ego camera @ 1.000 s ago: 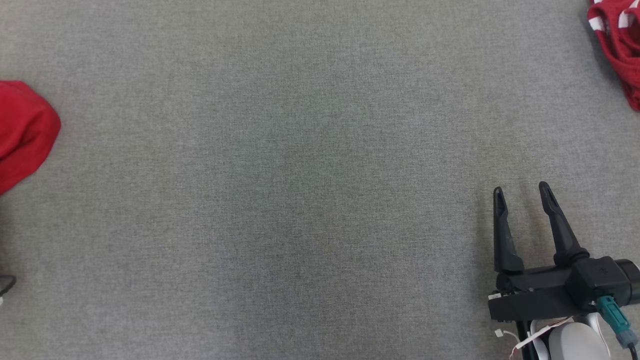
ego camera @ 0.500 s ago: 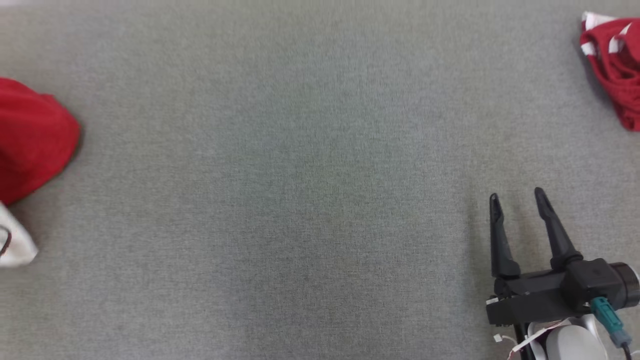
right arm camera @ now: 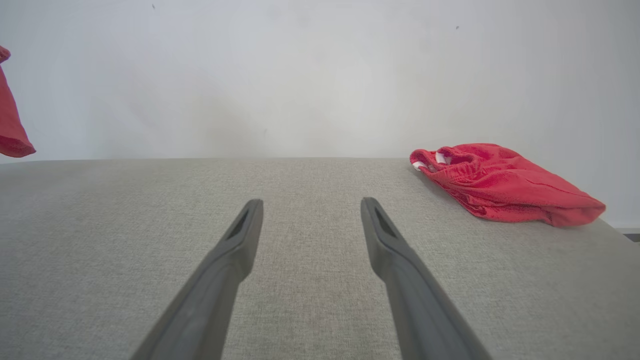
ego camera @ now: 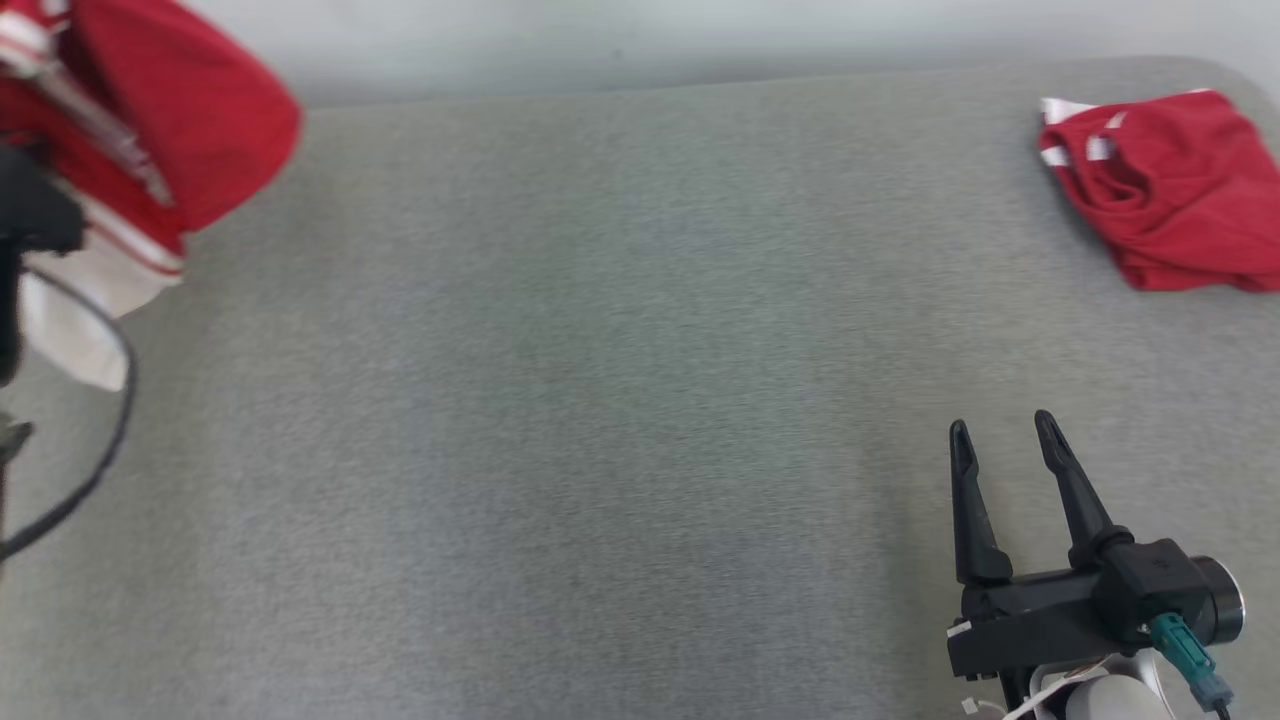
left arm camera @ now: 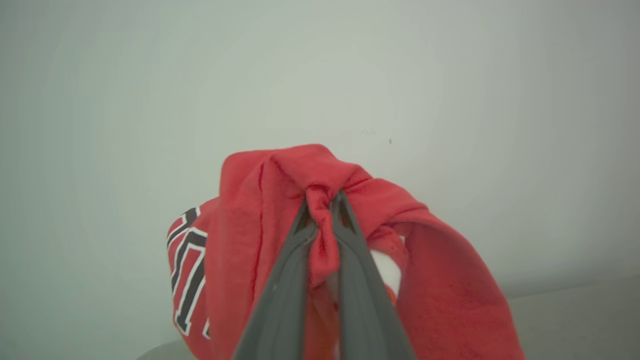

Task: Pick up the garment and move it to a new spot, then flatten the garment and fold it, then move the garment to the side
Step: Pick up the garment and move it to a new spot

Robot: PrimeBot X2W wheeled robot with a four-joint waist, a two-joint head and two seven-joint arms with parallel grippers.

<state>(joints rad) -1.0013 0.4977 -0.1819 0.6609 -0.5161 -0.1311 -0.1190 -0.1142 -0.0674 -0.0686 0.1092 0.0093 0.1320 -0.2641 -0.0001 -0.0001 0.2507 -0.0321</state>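
Garment (left arm camera: 250, 200): crumpled, soft red bundle

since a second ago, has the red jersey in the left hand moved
Yes: the red white-trimmed jersey in the left hand shifted rightward, closer to the other red garment lying far right.

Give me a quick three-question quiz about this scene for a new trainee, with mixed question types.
1. True or false: the right end effector is gripping cloth.
2. The left end effector is: A open; B shut on the red shirt; C shut on nothing.
3. Fill in: the other red garment lies toward the table's far ___ corner.
Key: 1 false; 2 B; 3 right.
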